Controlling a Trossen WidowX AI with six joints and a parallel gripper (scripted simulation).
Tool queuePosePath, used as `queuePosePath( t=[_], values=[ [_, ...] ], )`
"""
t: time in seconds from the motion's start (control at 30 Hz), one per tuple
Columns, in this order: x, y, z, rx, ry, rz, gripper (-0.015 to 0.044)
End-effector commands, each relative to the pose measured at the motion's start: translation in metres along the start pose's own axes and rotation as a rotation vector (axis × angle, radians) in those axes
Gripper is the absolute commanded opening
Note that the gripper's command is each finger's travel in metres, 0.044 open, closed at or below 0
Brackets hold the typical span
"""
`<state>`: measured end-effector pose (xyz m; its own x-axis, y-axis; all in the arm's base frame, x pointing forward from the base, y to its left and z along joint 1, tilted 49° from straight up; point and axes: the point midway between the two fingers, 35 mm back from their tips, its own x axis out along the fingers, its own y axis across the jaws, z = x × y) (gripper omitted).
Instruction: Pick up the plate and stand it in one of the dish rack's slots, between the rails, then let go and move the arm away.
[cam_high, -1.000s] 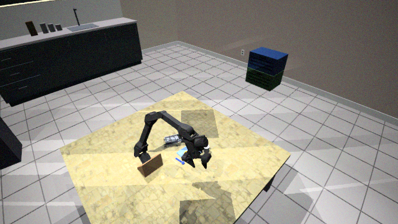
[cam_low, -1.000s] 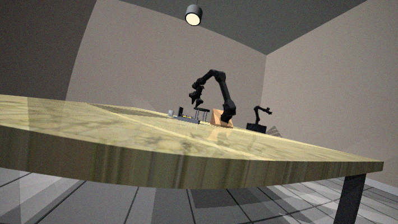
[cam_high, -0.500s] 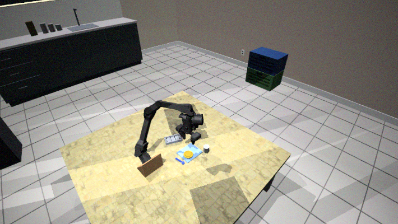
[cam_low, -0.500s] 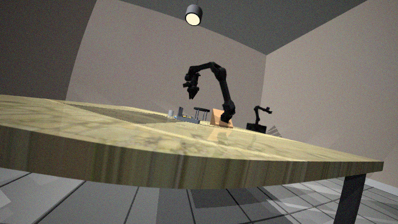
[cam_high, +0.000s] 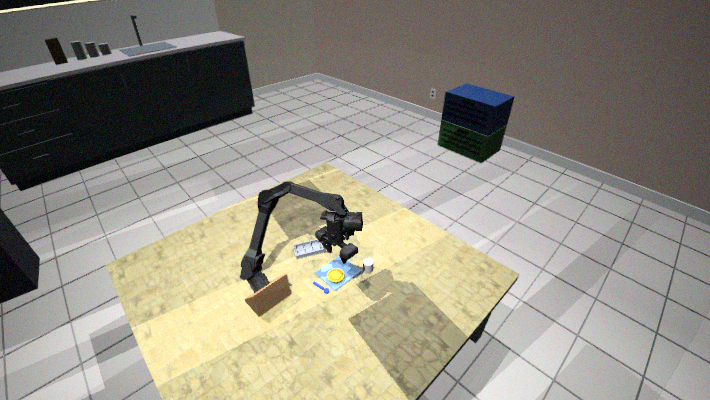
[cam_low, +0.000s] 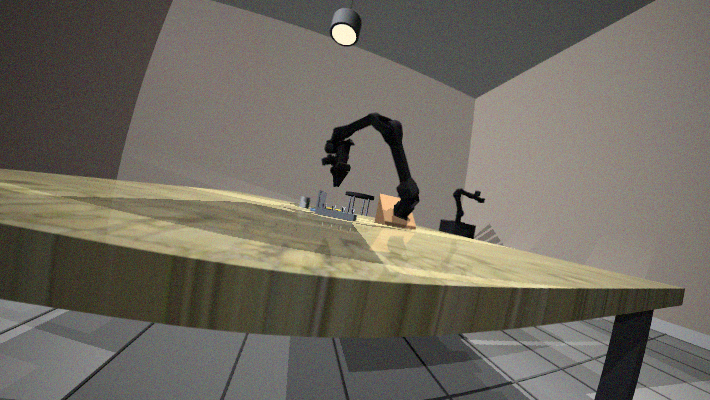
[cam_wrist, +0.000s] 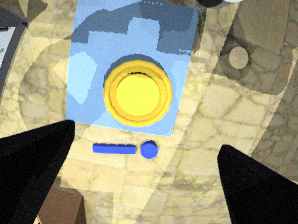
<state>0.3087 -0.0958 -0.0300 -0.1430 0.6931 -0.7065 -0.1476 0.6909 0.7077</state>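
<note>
The yellow round plate (cam_high: 335, 275) (cam_wrist: 138, 94) lies flat on the light-blue mat (cam_high: 353, 270) (cam_wrist: 80, 112). The small grey dish rack (cam_high: 309, 249) (cam_low: 334, 215) stands beside the mat; only its edge shows at the left of the wrist view. Its slots look to have no plate in them. My gripper (cam_high: 336, 255) (cam_low: 338, 185) (cam_wrist: 149, 141) is open and empty, high above the table near the mat. In the wrist view the plate lies ahead of the fingertips, not between them.
A blue utensil (cam_high: 321, 287) (cam_wrist: 114, 149) lies beside the mat. A white cup (cam_high: 368, 265) (cam_low: 305, 202) stands by the mat's far corner. A brown slanted panel (cam_high: 270, 296) (cam_low: 386, 211) (cam_wrist: 62, 202) stands near the arm's base.
</note>
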Motion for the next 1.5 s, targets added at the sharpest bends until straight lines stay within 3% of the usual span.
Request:
queuePosePath(
  t=[0.0,1.47],
  values=[
    [0.053,0.002,-0.006,0.008,-0.003,0.043,0.04],
    [0.114,0.011,-0.007,0.008,-0.004,0.047,0.04]
  ],
)
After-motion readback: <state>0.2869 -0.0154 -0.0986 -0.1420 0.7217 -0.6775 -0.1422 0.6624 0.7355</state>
